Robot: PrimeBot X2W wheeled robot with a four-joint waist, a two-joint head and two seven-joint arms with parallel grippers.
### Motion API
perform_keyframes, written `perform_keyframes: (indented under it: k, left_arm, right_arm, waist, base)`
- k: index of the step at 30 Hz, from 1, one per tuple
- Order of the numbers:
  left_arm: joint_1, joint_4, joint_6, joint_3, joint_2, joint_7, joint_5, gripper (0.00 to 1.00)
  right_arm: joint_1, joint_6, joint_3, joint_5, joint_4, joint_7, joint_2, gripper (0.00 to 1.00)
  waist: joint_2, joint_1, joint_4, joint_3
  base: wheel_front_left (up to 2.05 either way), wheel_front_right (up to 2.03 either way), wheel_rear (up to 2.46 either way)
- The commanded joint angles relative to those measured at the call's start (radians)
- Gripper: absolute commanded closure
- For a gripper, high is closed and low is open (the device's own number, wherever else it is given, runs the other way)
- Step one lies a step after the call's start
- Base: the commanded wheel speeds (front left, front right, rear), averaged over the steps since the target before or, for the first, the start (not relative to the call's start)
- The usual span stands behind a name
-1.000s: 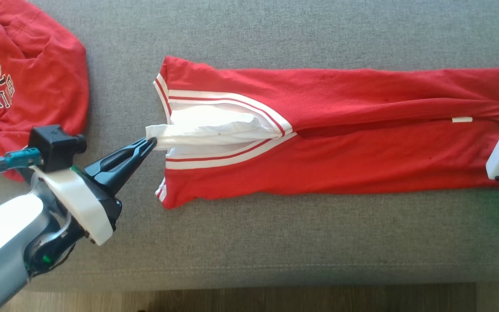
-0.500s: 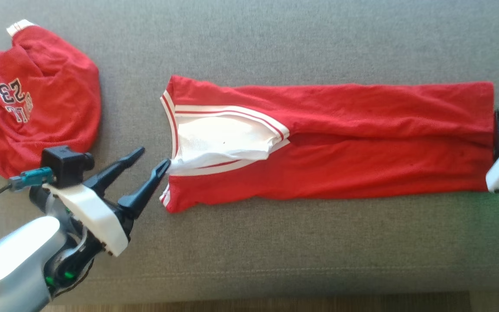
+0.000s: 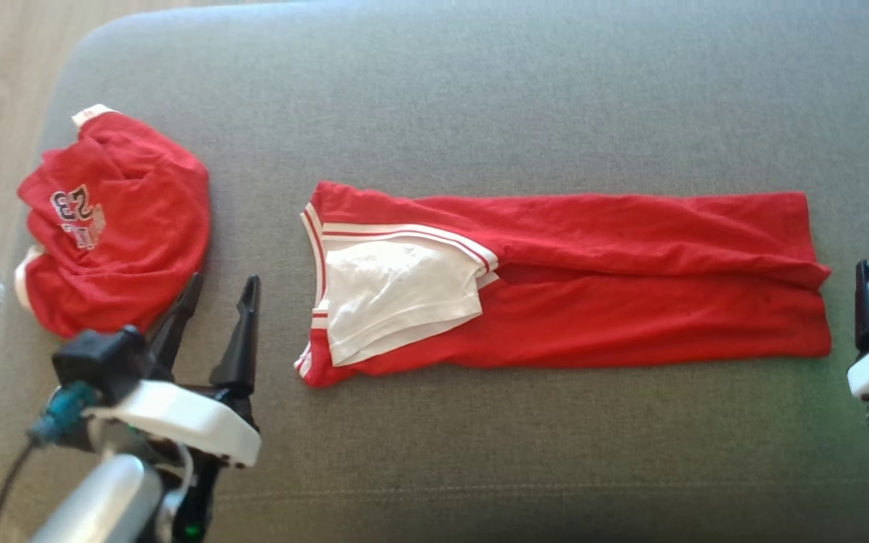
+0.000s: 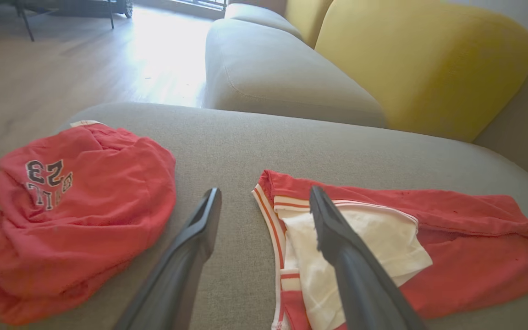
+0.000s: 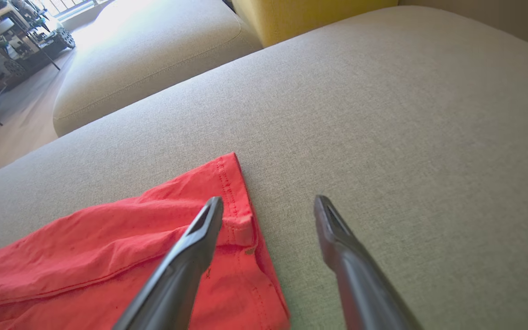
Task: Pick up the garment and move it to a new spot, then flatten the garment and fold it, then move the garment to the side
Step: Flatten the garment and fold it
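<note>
While both pincers hang empty, the folding step looks half done. At far left a crumpled red shirt [image 3: 125,256] shows the number 23 [image 3: 69,202], upside down as the head sees it; the word under it is too small to read. Just right of it the left pincer [image 3: 223,283] stands wide, near the collar end of the garment [image 3: 631,302] but apart from it. The garment lies mid-sofa [image 3: 480,98] as a long red strip, sides folded in, white lining showing at the neck; no label on it reads. At its hem the right pincer [image 5: 268,200] is wide too, one finger over the cloth corner. Next, I judge, comes a crosswise fold: pinch all layers at one end and carry it over.
</note>
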Motion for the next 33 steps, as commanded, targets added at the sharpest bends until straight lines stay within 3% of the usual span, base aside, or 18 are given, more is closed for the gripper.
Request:
perform_keyframes:
  k: [1,6,11,17,24,31,33]
  left_arm:
    - [-0.002,-0.046,0.025,0.082,-0.013,-0.012,0.080,0.00]
    - [0.100,-0.066,0.038,0.144,-0.149,-0.012,0.266,0.00]
    - [0.140,-0.064,-0.003,0.165,-0.230,-0.012,0.360,0.00]
    - [0.149,-0.044,-0.055,0.185,-0.281,-0.012,0.405,0.00]
    - [0.163,-0.009,-0.124,0.237,-0.322,-0.012,0.425,0.00]
    - [0.166,0.005,-0.184,0.276,-0.363,-0.012,0.454,0.00]
    - [0.167,0.006,-0.197,0.285,-0.372,-0.012,0.465,0.00]
  right_arm:
    - [-0.026,0.000,0.008,0.022,0.006,-0.030,-0.010,0.00]
    - [-0.092,0.000,-0.039,0.027,0.166,-0.090,-0.010,0.00]
    - [-0.172,0.000,-0.089,-0.019,0.295,-0.121,-0.010,0.00]
    - [-0.232,0.000,-0.167,-0.161,0.400,-0.100,-0.010,0.00]
    - [-0.251,0.000,-0.174,-0.250,0.465,-0.028,-0.010,0.00]
    - [-0.214,0.000,-0.203,-0.287,0.486,0.039,-0.010,0.00]
    - [-0.213,0.000,-0.175,-0.253,0.505,0.048,-0.010,0.05]
  waist:
    - [-0.0001,0.0000,0.019,-0.023]
    - [-0.0001,0.0000,0.066,-0.027]
    - [-0.0001,0.0000,0.101,-0.019]
    - [-0.0001,0.0000,0.127,-0.009]
    - [-0.0001,0.0000,0.135,-0.003]
    - [-0.0001,0.0000,0.131,-0.009]
    - [-0.0001,0.0000,0.129,-0.006]
  base:
    - [0.00,0.00,0.00]
    - [0.00,0.00,0.00]
    - [0.00,0.00,0.00]
    - [0.00,0.00,0.00]
    - [0.00,0.00,0.00]
    - [0.00,0.00,0.00]
    - [0.00,0.00,0.00]
